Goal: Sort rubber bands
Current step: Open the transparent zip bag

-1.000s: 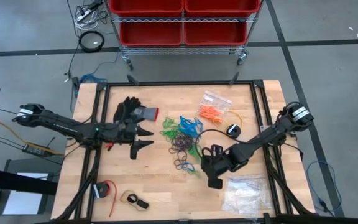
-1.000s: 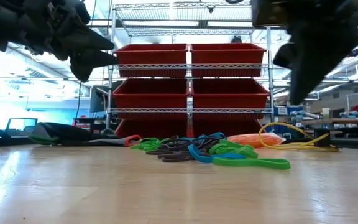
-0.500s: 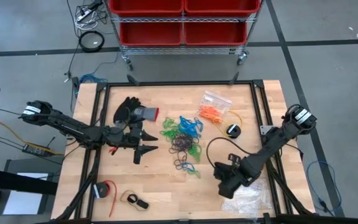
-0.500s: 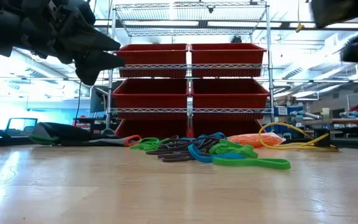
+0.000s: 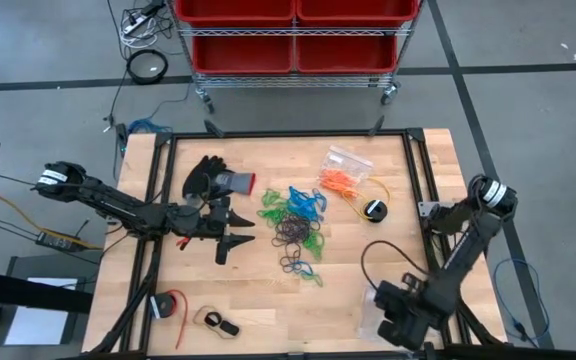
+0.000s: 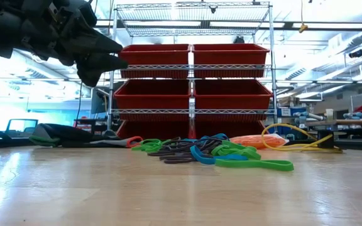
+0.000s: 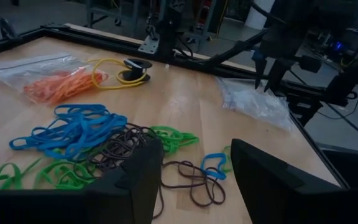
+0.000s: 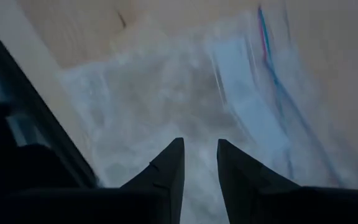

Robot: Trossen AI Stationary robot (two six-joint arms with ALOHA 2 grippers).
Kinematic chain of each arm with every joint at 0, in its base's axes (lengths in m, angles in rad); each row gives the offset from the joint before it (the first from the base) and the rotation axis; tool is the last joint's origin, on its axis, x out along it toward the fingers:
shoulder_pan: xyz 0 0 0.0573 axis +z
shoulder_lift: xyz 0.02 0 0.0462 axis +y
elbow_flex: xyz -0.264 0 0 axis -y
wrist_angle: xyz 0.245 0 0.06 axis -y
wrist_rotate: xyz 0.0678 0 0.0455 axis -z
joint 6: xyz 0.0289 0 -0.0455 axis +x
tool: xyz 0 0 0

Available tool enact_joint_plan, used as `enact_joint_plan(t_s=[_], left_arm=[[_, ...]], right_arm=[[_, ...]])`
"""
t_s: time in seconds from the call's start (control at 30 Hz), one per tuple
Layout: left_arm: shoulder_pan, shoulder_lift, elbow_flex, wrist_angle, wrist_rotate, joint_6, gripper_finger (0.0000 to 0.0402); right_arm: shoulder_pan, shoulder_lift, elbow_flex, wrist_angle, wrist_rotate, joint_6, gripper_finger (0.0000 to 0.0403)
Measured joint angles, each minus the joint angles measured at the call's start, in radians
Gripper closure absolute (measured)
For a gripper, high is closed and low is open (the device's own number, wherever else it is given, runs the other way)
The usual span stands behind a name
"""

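Your left gripper (image 5: pixel 230 234) half open beside the rubber bands (image 5: pixel 294 224), your right gripper (image 8: pixel 199 163) slightly parted, empty, over one clear bag (image 8: pixel 185 106).

The right gripper (image 5: pixel 405 322) has swung away from the pile of rubber bands (image 5: pixel 296 222) near the middle of the table (image 5: pixel 268 300) and now sits over the clear plastic bag (image 8: pixel 166 99) at the table's front right corner. Its fingers, closed a second ago, now show a narrow gap. It has left the low view entirely. The left gripper (image 5: pixel 236 235) has shifted slightly toward the pile.
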Motion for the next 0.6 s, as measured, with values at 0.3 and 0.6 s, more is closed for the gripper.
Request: enact_joint_plan(t_s=[0.3, 0.6], left_arm=[[0.002, 0.000, 0.000, 0.010, -0.017, 0.023, 0.0199], [0.002, 0.000, 0.000, 0.027, -0.024, 0.037, 0.0199]], right_arm=[[0.063, 0.183, 0.005, 0.003, -0.074, 0.142, 0.0319], [0.062, 0.203, 0.060, -0.045, -0.050, 0.114, 0.0391]])
